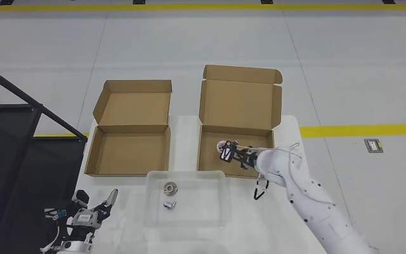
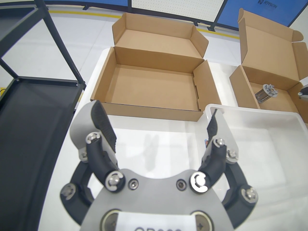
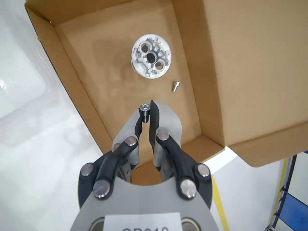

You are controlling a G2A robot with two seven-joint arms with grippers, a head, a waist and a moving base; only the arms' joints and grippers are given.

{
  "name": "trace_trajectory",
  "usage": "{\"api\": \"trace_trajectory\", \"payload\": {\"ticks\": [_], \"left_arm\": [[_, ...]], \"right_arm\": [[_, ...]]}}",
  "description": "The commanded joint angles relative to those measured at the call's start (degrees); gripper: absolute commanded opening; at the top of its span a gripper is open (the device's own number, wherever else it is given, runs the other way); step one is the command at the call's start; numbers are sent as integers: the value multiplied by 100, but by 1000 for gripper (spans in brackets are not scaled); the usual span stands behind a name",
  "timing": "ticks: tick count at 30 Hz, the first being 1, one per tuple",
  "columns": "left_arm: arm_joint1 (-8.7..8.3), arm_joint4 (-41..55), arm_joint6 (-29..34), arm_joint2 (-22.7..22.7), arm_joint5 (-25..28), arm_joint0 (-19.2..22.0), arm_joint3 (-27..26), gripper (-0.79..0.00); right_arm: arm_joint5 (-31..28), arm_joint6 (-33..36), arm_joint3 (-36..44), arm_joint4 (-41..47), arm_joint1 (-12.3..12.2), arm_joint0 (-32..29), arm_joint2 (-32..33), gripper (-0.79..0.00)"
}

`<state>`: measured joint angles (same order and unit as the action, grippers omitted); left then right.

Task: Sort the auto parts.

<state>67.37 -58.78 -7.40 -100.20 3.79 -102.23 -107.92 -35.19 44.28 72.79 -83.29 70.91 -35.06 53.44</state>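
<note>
1. Right wrist view: the right gripper (image 3: 147,108) is clenched on a small bolt (image 3: 145,112), with the bolt's head at the fingertips. It is above the floor of the right cardboard box (image 3: 216,49).
2. Farther along that floor lie a short loose screw (image 3: 175,85) and, near it, a silver spool-shaped part (image 3: 151,57) with its holed end face toward the camera.
3. Left wrist view: the left gripper (image 2: 155,111) hangs over the table (image 2: 219,78) with its fingers spread wide and nothing between them. It is just beside the clear plastic tray (image 2: 252,110), whose near side is cut off. Beyond stands the left cardboard box (image 2: 149,85), lid open.
4. Top view: the tray holds a ring-shaped part (image 1: 170,187) and a small metal piece (image 1: 169,204) too small to make out.
</note>
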Motion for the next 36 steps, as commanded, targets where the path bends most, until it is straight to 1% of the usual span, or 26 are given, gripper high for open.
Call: {"api": "trace_trajectory", "payload": {"ticks": [1,4,6,8,13,21,22,24,25,30,34,36], "left_arm": [[0,0,0,0,0,0,0,0],[0,0,0,0,0,0,0,0],[0,0,0,0,0,0,0,0],[0,0,0,0,0,0,0,0],[0,0,0,0,0,0,0,0],[0,0,0,0,0,0,0,0],[0,0,0,0,0,0,0,0],[0,0,0,0,0,0,0,0],[0,0,0,0,0,0,0,0],[0,0,0,0,0,0,0,0],[0,0,0,0,0,0,0,0],[0,0,0,0,0,0,0,0]], "right_arm": [[22,12,-434,18,38,131,-65,-785],[99,-15,-920,4,112,323,-202,-785],[253,-144,-1182,-16,164,440,-275,-785],[581,-488,-1411,-58,207,503,-294,-785],[1023,-1282,-2093,-127,288,602,-335,-785],[1023,-1580,-2750,-99,476,847,-577,-785],[1044,-1601,-2805,-89,498,871,-597,-708],[1059,-1652,-2915,-75,534,919,-625,-683],[1057,-1677,-2966,-76,550,941,-638,-646],[1066,-1837,-3158,-84,594,1007,-648,-622],[997,-2110,-3219,-62,584,1006,-579,-597],[968,-2221,-3243,-91,566,1010,-537,-597]]}}
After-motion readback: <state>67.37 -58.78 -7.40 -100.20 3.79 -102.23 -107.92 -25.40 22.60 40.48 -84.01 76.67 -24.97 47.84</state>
